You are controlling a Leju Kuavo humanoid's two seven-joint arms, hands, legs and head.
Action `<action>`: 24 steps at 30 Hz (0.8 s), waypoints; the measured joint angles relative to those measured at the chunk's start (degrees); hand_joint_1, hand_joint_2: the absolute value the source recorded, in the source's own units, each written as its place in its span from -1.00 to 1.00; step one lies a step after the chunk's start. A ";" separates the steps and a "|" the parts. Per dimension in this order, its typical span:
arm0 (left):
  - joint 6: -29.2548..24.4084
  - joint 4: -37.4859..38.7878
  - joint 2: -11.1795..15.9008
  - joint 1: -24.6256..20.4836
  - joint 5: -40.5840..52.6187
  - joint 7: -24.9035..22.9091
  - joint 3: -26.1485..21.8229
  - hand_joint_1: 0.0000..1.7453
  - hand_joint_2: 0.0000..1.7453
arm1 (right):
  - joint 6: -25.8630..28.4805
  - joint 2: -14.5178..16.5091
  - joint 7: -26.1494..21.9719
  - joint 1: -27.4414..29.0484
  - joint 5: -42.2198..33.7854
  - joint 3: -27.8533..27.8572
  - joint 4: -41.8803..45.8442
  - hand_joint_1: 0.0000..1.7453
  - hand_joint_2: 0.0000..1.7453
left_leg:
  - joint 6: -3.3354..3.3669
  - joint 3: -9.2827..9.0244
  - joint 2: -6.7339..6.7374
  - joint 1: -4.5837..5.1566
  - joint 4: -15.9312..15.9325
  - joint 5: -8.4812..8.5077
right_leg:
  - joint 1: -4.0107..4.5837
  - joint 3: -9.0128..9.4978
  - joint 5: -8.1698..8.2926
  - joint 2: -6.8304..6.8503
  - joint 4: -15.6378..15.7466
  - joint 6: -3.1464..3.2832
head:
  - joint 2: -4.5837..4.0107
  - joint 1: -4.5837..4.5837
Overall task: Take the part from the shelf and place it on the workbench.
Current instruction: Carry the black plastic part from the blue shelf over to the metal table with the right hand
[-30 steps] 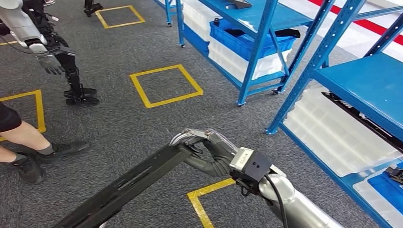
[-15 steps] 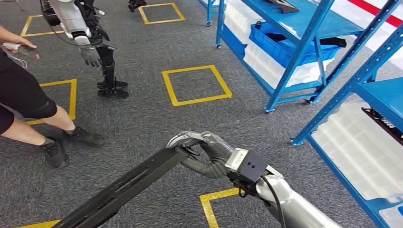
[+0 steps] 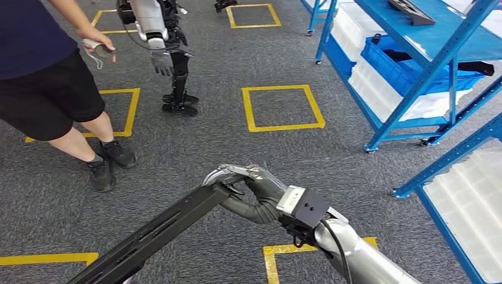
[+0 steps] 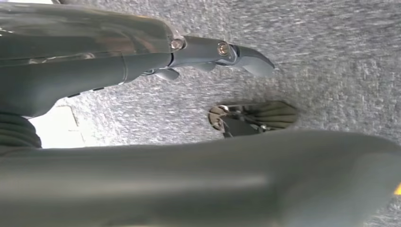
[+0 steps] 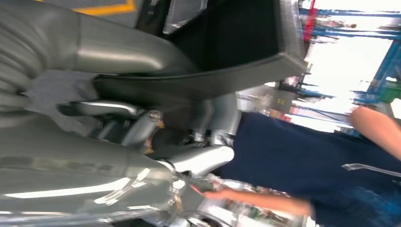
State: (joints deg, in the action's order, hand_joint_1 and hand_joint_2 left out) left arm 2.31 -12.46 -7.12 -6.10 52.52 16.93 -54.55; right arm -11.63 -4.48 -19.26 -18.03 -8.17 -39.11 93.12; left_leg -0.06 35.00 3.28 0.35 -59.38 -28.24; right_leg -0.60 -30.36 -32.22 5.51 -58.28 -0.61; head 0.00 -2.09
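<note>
Right hand (image 3: 251, 192): clamped on one end of the long black part (image 3: 160, 228); held above grey carpet
Left hand (image 4: 142, 61): fingers apart, holding nothing

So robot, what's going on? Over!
Right hand grips end of long black part. Left hand holds nothing, fingers apart. Person and another robot stand ahead on the carpet.
</note>
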 joint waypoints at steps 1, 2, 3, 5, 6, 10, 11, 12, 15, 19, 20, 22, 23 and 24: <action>0.04 0.00 -0.01 0.07 0.20 -0.17 0.15 -1.00 1.00 | 0.00 0.08 0.01 0.00 0.04 -0.06 -0.01 1.00 1.00 | 0.42 0.03 -0.48 0.05 0.12 0.01 | -0.05 0.21 -0.09 0.47 0.13 -0.29 | 0.00 0.01; 0.09 0.00 -0.01 0.20 0.34 -0.33 0.34 -1.00 1.00 | 0.00 0.17 0.03 -0.02 0.08 -0.13 -0.01 1.00 1.00 | 0.79 -0.07 -0.95 0.02 0.33 0.07 | -0.16 0.41 -0.36 0.31 0.11 -0.58 | 0.00 0.01; 0.13 0.00 -0.02 0.28 0.46 -0.44 0.54 -1.00 1.00 | 0.00 0.26 0.05 -0.03 0.12 -0.20 -0.01 1.00 1.00 | 1.17 -0.18 -1.42 -0.07 0.55 0.15 | -0.26 0.31 -0.95 -0.56 -0.44 -0.79 | 0.00 0.01; 0.21 0.00 -0.08 0.14 0.58 -0.59 0.87 -1.00 1.00 | 0.00 0.33 0.13 0.00 0.17 -0.34 -0.08 1.00 1.00 | 1.82 -0.39 -2.39 -0.32 0.85 0.28 | -0.39 -1.80 -3.71 -3.37 -5.01 -0.93 | 0.00 0.04; 0.22 0.00 -0.16 0.01 0.60 -0.63 0.97 -1.00 1.00 | 0.00 0.32 0.18 0.06 0.21 -0.41 -0.16 1.00 1.00 | 2.03 -0.40 -2.97 -0.29 0.85 0.25 | -0.36 -3.90 -5.51 -4.40 -9.01 -0.88 | 0.00 0.05; 0.22 0.00 -0.53 0.08 0.77 -0.97 1.16 -1.00 1.00 | -0.02 0.28 0.41 0.29 0.28 -0.83 -0.49 1.00 1.00 | 2.24 -0.84 -5.72 -0.12 0.78 0.01 | -0.21 -8.29 -4.66 -5.42 -14.83 -0.73 | 0.00 0.05; 0.21 0.00 -0.61 0.11 0.91 -1.13 1.22 -1.00 1.00 | -0.03 0.28 0.46 0.30 0.27 -0.95 -0.51 1.00 1.00 | 2.17 -1.07 -6.47 -0.13 0.74 -0.12 | -0.21 -6.97 -2.02 -5.96 -11.16 -0.60 | 0.00 0.05; 0.18 0.01 -0.72 0.12 1.08 -1.30 1.28 -1.00 1.00 | -0.05 0.28 0.52 0.32 0.27 -1.05 -0.52 1.00 1.00 | 2.03 -1.23 -7.19 -0.10 0.65 -0.28 | -0.22 -5.41 0.19 -7.03 -7.22 -0.44 | 0.00 0.05; 0.08 0.03 -0.94 0.23 1.32 -1.75 1.34 -1.00 1.00 | -0.16 0.31 0.72 0.40 0.23 -1.29 -0.56 1.00 1.00 | 1.27 -1.07 -8.97 -0.29 0.41 -0.55 | -0.18 -2.82 2.25 -9.14 -0.96 -0.06 | 0.00 0.04; 0.08 0.04 -0.98 0.80 1.31 -1.88 1.35 -1.00 1.00 | -0.24 0.79 0.79 0.32 0.21 -1.74 -0.57 1.00 1.00 | 0.09 -0.17 -8.46 -0.47 -1.13 -1.83 | -0.42 -2.12 2.40 -7.11 0.01 0.97 | 0.00 -0.01; 0.09 0.04 -0.98 0.72 1.31 -1.89 1.35 -1.00 1.00 | -0.24 0.91 0.79 0.32 0.21 -1.85 -0.58 1.00 1.00 | -0.18 0.96 -7.20 -0.46 -3.50 -3.20 | -0.51 -1.91 2.38 -6.33 0.22 1.22 | 0.00 -0.04; 0.16 0.04 -0.99 0.52 1.23 -1.89 1.35 -1.00 1.00 | -0.27 0.99 0.82 0.36 0.21 -2.05 -0.61 1.00 1.00 | -0.80 4.69 -4.93 -0.64 -10.84 -6.45 | -0.39 -1.65 2.11 -4.76 0.27 1.46 | 0.00 -0.07; 0.23 0.04 -0.99 0.52 1.18 -1.90 1.34 -1.00 1.00 | -0.31 0.99 0.84 0.39 0.19 -2.20 -0.63 1.00 1.00 | -1.04 6.23 -4.49 -0.80 -13.74 -7.25 | -0.36 -1.52 1.96 -3.99 0.26 1.47 | 0.00 -0.06; 0.32 0.04 -0.99 0.61 1.12 -1.90 1.34 -1.00 1.00 | -0.34 1.00 0.87 0.40 0.15 -2.36 -0.64 1.00 1.00 | -1.23 6.95 -4.22 -0.94 -14.93 -7.07 | -0.36 -1.36 1.77 -3.26 0.25 1.42 | 0.00 -0.06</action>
State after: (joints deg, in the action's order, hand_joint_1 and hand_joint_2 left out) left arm 2.62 -12.41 -8.11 -5.49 53.64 15.03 -53.21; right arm -11.97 -3.48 -18.39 -17.63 -8.02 -41.46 92.47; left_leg -1.30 41.95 -0.93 -0.59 -74.32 -35.30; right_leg -0.96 -31.72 -30.45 2.25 -58.03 0.81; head 0.00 -2.15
